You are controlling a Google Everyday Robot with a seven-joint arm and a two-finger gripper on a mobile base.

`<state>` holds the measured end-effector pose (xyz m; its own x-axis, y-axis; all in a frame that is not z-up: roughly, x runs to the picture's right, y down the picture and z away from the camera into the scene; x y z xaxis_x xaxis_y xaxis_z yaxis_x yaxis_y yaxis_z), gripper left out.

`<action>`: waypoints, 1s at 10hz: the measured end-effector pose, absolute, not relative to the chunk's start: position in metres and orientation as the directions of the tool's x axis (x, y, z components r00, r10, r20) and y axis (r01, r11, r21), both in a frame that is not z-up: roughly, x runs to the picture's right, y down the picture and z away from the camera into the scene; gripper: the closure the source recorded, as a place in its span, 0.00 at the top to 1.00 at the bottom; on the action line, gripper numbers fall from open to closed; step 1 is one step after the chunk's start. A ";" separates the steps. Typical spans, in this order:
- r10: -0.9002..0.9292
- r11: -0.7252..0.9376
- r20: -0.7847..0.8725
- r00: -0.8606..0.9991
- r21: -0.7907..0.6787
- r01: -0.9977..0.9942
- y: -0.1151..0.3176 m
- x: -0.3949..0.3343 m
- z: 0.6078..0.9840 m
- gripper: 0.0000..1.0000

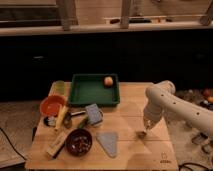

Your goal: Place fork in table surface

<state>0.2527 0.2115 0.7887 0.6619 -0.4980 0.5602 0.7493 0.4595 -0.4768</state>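
The light wooden table surface (130, 107) fills the lower middle of the camera view, with a small dark logo (162, 160) in its near right corner. My white arm reaches in from the right. The gripper (143, 131) points down just above the right part of the tabletop. A small pale tan thing (142, 134) shows at the gripper's tip, close to the wood; it looks like the fork, but I cannot tell whether it is held or lying on the table.
A green tray (87, 91) holds an orange fruit (108, 81) at the back. Left of the gripper are an orange bowl (51, 105), a yellow-handled utensil (61, 117), a blue-grey sponge (93, 115), a dark bowl (78, 141) and a grey triangular cloth (108, 142).
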 end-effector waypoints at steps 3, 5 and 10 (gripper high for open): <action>-0.496 0.455 0.564 0.660 -0.479 0.751 0.212 0.256 0.789 0.80; -0.495 0.453 0.565 0.660 -0.480 0.751 0.213 0.258 0.788 0.80; -0.499 0.449 0.564 0.658 -0.481 0.753 0.215 0.263 0.789 0.80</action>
<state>0.2634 0.2149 0.7890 0.6579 -0.4993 0.5637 0.7530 0.4489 -0.4812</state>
